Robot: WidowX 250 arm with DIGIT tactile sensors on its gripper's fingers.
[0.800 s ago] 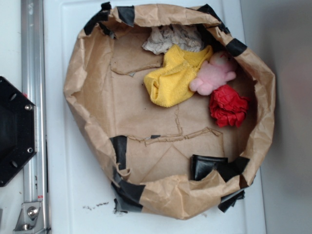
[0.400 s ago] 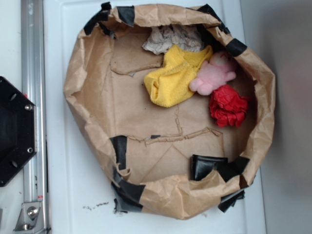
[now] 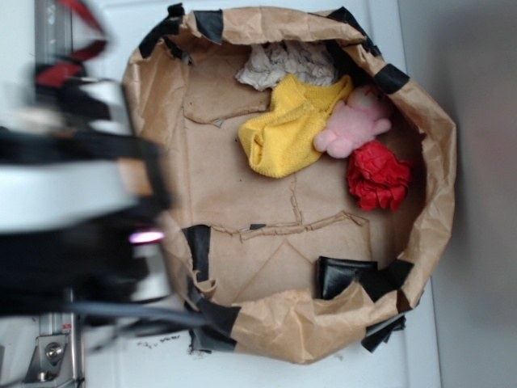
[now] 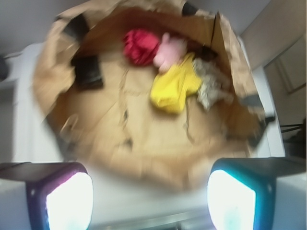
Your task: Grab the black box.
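Observation:
The black box (image 3: 343, 276) is small, glossy and dented. It lies on the floor of the brown paper basin (image 3: 153, 97) near its lower right wall; the wrist view shows the black box (image 4: 88, 72) at the upper left. My gripper (image 4: 151, 194) is open, with its two lit fingers far apart and nothing between them. It hovers over the basin's near rim, well short of the box. In the exterior view my arm (image 3: 73, 194) is a blurred mass at the left, over the basin's left rim.
A red cloth ball (image 3: 378, 176), a pink plush toy (image 3: 354, 123), a yellow cloth (image 3: 287, 129) and a crumpled grey rag (image 3: 283, 63) lie together at the basin's upper right. Black tape patches (image 3: 198, 246) mark the paper wall. An aluminium rail (image 3: 52, 347) runs down the left.
My arm has swung into the exterior view from the left and now hides the black hexagonal plate and most of the rail. Nothing inside the basin has moved.

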